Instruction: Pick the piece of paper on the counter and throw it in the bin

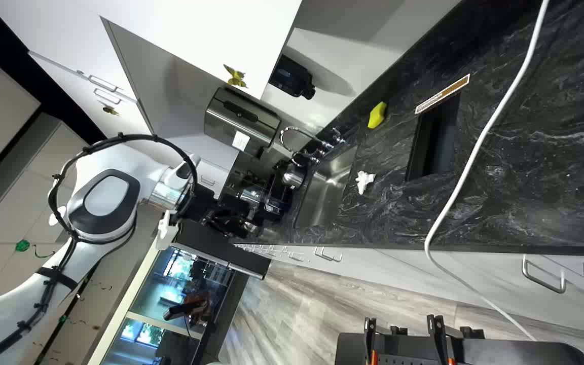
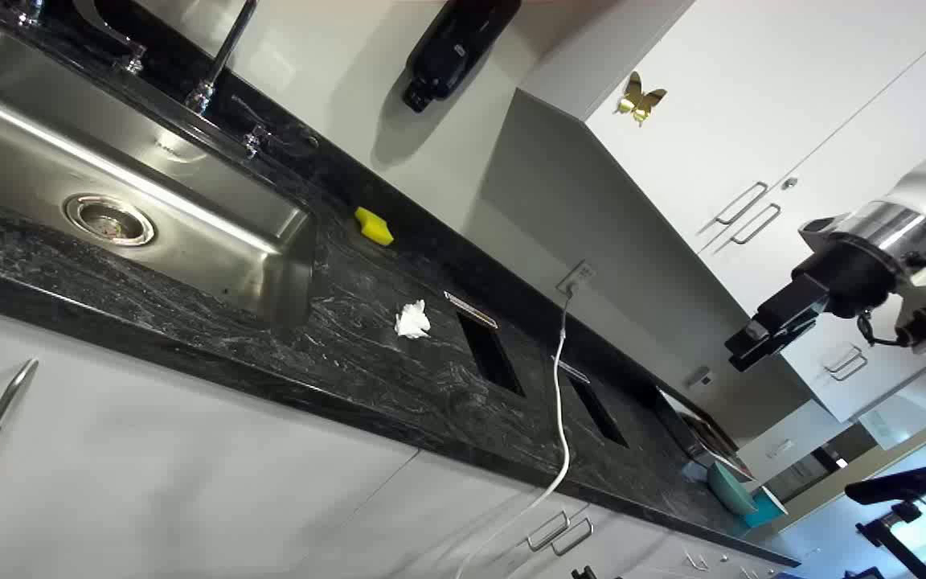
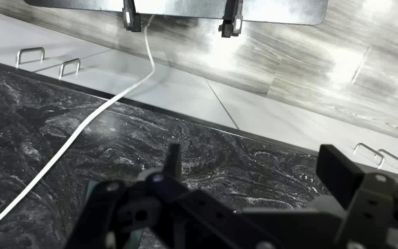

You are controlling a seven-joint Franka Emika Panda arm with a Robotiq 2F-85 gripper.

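The piece of paper is a small crumpled white scrap on the black veined counter, between the sink and a dark slot. It also shows in an exterior view; it is not seen in the wrist view. My gripper hangs in the air beyond the slots, well apart from the paper. In the wrist view its fingers are wide apart with the counter and cabinet fronts showing behind them. No separate bin shows; two dark rectangular slots are cut in the counter, each with a label strip at its back end.
A steel sink with taps lies beside the paper. A yellow piece sits near the back wall. A white cable crosses the counter between the slots and hangs over the front edge. A black dispenser hangs on the wall.
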